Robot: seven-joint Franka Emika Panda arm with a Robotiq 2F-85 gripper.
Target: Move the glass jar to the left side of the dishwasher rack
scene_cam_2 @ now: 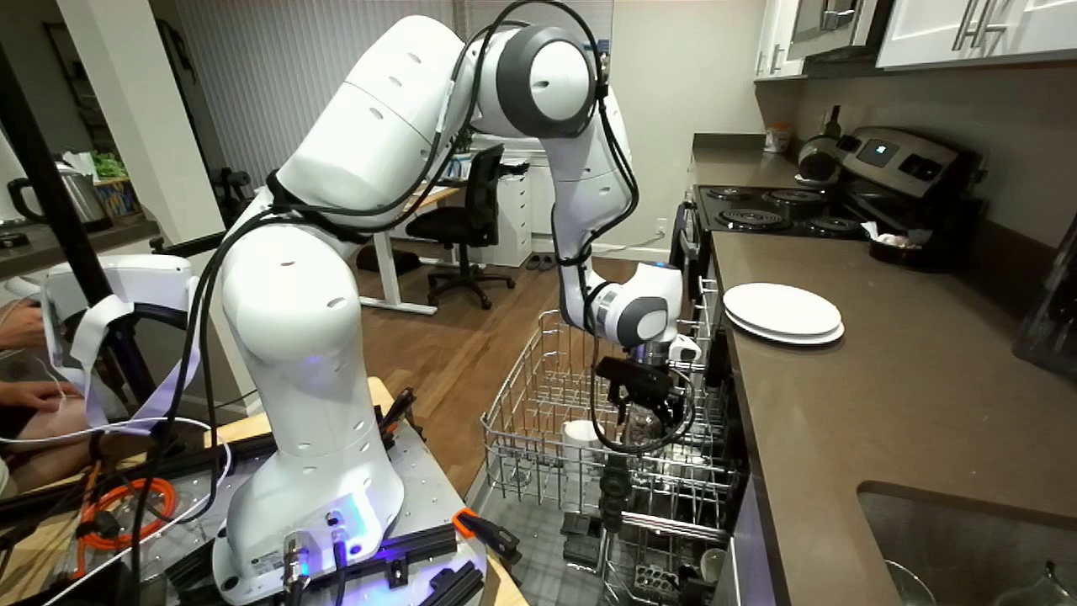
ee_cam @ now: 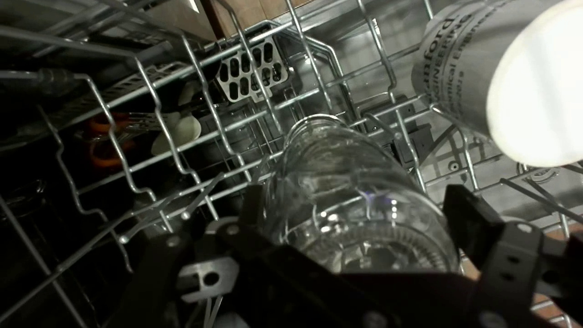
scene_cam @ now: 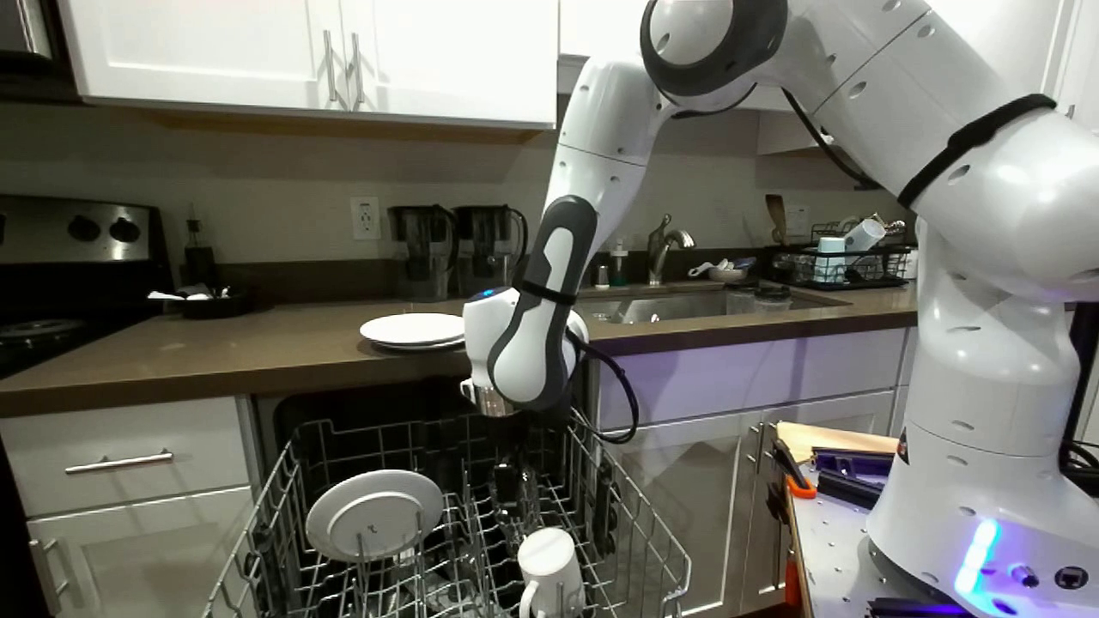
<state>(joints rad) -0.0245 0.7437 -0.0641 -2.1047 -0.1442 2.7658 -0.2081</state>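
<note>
The clear glass jar (ee_cam: 350,182) is between the gripper fingers in the wrist view, base towards the camera and mouth pointing down into the rack. My gripper (ee_cam: 355,198) has a black finger on each side of the jar, and is fully open. In the exterior views the jar (scene_cam: 528,506) (scene_cam_2: 644,425) shows faintly below the gripper (scene_cam: 508,481) (scene_cam_2: 644,391). It is in the right part of the dishwasher rack (scene_cam: 689,562), behind the white cup (scene_cam: 549,558). Whether the jar rests on the wires or is lifted, I cannot tell.
A white plate (scene_cam: 373,515) leans in the tines at the rack's left. The cup (ee_cam: 537,86) is close to the jar. Upright wire tines surround it. A lower rack with a cutlery basket (ee_cam: 253,68) is below. The counter (scene_cam_2: 909,396) edge borders the rack.
</note>
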